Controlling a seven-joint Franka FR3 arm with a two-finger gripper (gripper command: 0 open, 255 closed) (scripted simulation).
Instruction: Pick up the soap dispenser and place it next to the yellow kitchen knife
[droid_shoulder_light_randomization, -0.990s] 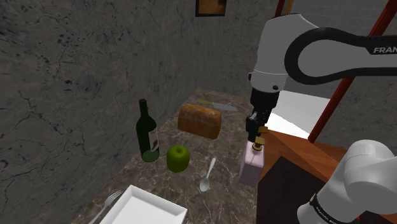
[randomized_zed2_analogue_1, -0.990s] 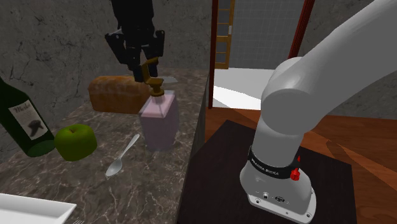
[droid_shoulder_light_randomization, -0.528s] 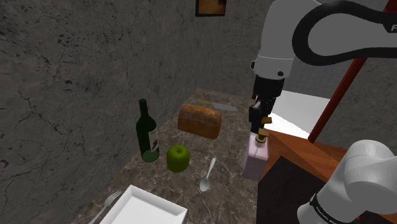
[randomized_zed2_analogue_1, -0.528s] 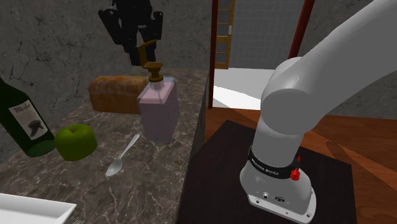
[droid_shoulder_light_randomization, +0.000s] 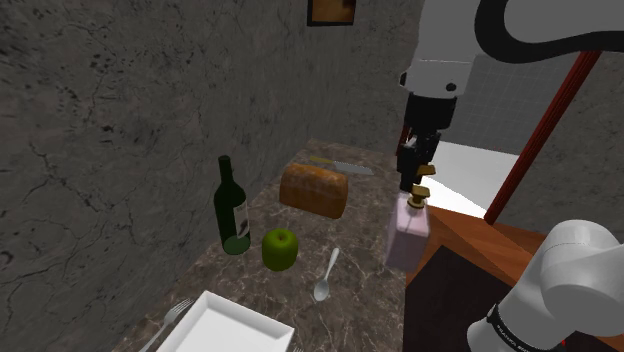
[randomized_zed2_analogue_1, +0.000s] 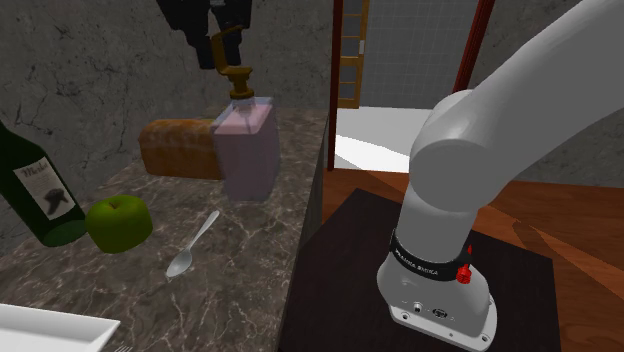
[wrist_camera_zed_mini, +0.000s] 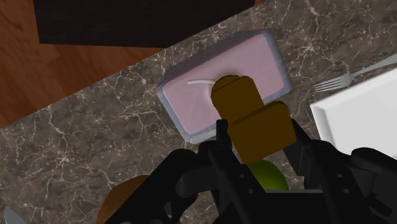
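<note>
The soap dispenser (droid_shoulder_light_randomization: 407, 233) was found clamped at its pump by the pincer (droid_shoulder_light_randomization: 418, 183), clear of the tabletop (droid_shoulder_light_randomization: 305, 230), evidently for carriage to the knife (droid_shoulder_light_randomization: 338, 166).

A dark marbled desk (droid_shoulder_light_randomization: 350, 225) lies beneath the gripper (droid_shoulder_light_randomization: 418, 183). Behind it rises a cracked grey stone wall (droid_shoulder_light_randomization: 120, 100) bearing a framed picture (droid_shoulder_light_randomization: 332, 10). Beside the gripper stand a reddish post (droid_shoulder_light_randomization: 547, 120) and brown wooden floor (randomized_zed2_analogue_1: 565, 210).
</note>
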